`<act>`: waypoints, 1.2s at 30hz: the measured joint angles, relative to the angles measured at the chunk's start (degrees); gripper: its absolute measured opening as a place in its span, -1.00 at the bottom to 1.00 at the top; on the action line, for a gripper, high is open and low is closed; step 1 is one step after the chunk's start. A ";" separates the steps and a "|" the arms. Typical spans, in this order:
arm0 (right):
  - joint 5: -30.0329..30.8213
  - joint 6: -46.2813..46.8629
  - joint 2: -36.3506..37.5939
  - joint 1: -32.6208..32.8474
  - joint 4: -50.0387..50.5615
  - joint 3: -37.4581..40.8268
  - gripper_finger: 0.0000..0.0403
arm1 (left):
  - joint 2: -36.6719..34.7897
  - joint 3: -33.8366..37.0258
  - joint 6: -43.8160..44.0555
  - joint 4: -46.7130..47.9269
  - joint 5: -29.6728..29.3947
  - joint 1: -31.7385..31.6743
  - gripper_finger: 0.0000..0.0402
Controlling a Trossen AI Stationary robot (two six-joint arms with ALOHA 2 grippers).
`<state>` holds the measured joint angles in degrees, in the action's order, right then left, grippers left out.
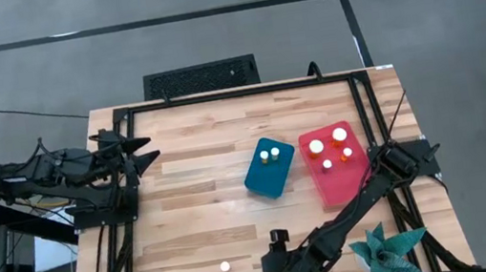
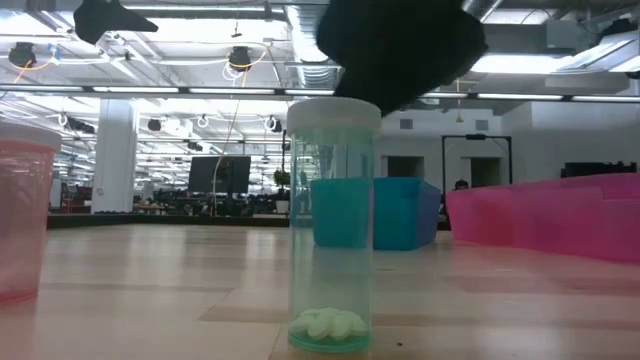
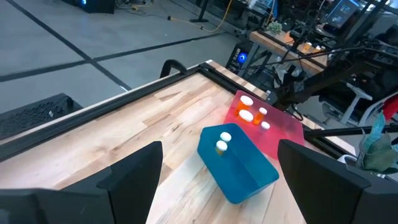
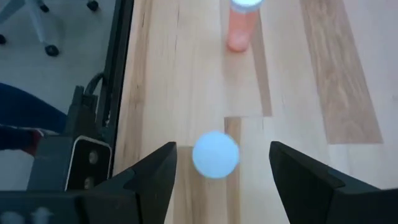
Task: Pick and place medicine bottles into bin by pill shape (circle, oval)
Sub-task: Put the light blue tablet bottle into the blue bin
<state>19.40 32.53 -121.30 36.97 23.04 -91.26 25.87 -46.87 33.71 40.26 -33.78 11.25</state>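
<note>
My right gripper (image 4: 222, 148) is open near the table's front edge (image 1: 280, 264), pointing down. Its fingers stand on either side of a clear bottle's white cap (image 4: 216, 154), above it. That bottle (image 2: 333, 230) stands upright on the table with white pills at its bottom. The arm hides it in the high view. An orange bottle (image 4: 241, 28) stands to its left (image 1: 225, 266). The teal bin (image 1: 269, 167) holds two bottles. The red bin (image 1: 334, 163) holds several. My left gripper (image 1: 151, 155) waits open at the table's left.
A teal paper plant (image 1: 391, 251) stands at the near right corner beside my right arm. The two bins lie side by side right of the table's centre, and also show in the low view behind the bottle (image 2: 375, 212). Bare wood lies across the table's left and middle.
</note>
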 joint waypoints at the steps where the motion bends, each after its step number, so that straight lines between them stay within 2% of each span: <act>1: 0.02 -0.02 0.00 -0.04 -0.12 -0.02 0.32 | 0.00 0.00 0.00 0.03 -0.02 0.00 0.55; 6: -0.24 -0.05 -1.10 -0.48 -0.66 0.04 0.32 | 0.00 0.00 -0.01 0.19 -0.02 0.00 0.55; 10: -3.00 0.59 -2.58 -0.54 -2.87 -0.10 0.32 | 0.00 0.00 0.00 0.21 -0.04 0.00 0.55; 19: -2.86 1.95 -2.51 -0.46 -2.03 -0.05 0.29 | 0.00 0.00 0.00 0.21 -0.04 -0.02 0.55; 36: -2.80 2.01 -2.54 -1.12 -1.37 -0.07 -0.33 | 0.00 0.00 0.09 0.36 -0.04 -0.02 0.55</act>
<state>16.60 34.54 -123.83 35.84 21.66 -91.33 25.87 -46.87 33.80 40.62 -33.82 11.23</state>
